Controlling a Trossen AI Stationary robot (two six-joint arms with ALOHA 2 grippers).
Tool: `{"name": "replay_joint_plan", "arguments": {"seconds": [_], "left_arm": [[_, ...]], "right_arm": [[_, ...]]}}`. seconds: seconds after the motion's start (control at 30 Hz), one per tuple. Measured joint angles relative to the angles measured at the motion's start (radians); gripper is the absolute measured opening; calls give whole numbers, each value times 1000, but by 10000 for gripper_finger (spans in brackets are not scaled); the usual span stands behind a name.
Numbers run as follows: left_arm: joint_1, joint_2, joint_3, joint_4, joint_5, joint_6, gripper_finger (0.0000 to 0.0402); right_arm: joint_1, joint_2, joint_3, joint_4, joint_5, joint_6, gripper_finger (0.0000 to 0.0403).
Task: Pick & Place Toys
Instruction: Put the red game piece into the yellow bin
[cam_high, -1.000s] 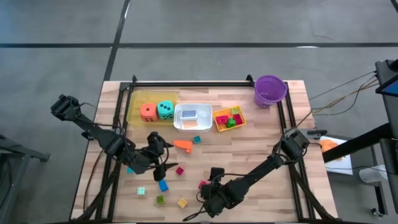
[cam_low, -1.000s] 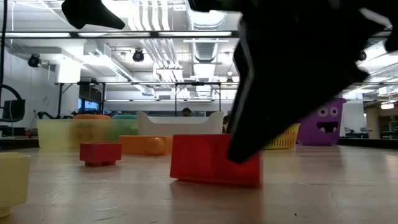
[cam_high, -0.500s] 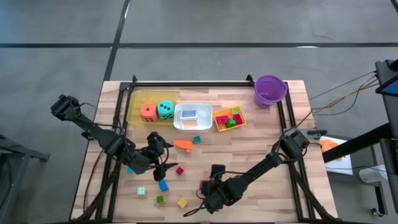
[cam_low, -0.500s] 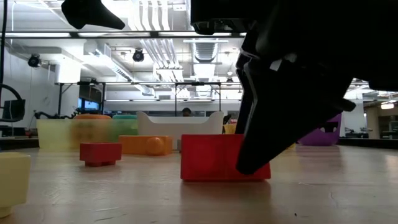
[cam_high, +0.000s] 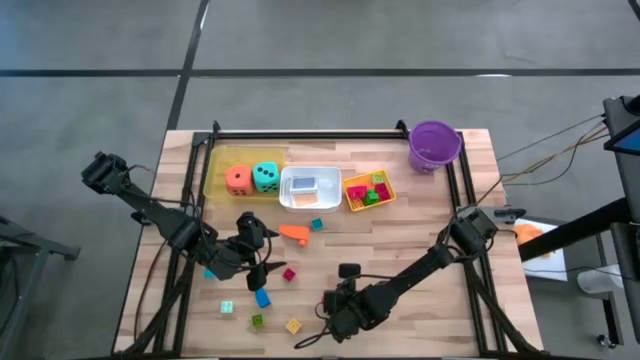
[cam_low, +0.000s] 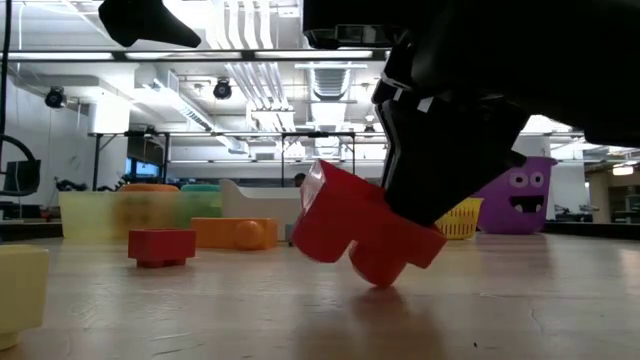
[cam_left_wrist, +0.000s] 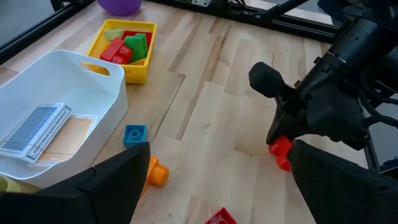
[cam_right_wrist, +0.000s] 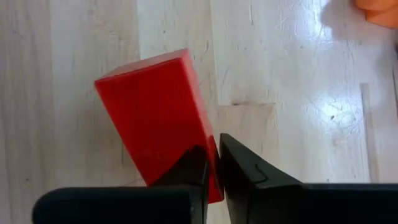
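Red block now tilted off table, right hand pinching it.

1. My right arm reaches from the worktop's right edge across to its front middle, forearm lying low.
2. My right gripper sits just above the worktop, its jaws pinched on one edge of a red block, which hangs tilted.
3. My left arm stretches in from the left; my left gripper hovers left of centre, jaws spread.
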Motion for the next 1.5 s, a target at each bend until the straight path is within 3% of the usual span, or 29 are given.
{"name": "replay_joint_plan", "arguments": {"seconds": [0.37,0.77,1.1,1.37,1.5], "left_arm": [[0,0,1,1,0,0,379],[1,0,0,5,0,-6,380],[0,0,0,0,0,-8,380],[0,0,0,0,0,-8,380],[0,0,0,-2,0,-7,380]], "right_arm": [[1,-40,0,-21,8,13,18],[-31,-264,-39,-244,201,60,18],[-159,-606,-370,-169,240,138,18],[-393,-828,-644,-10,215,109,17],[-523,-875,-748,76,140,43,17]]}}
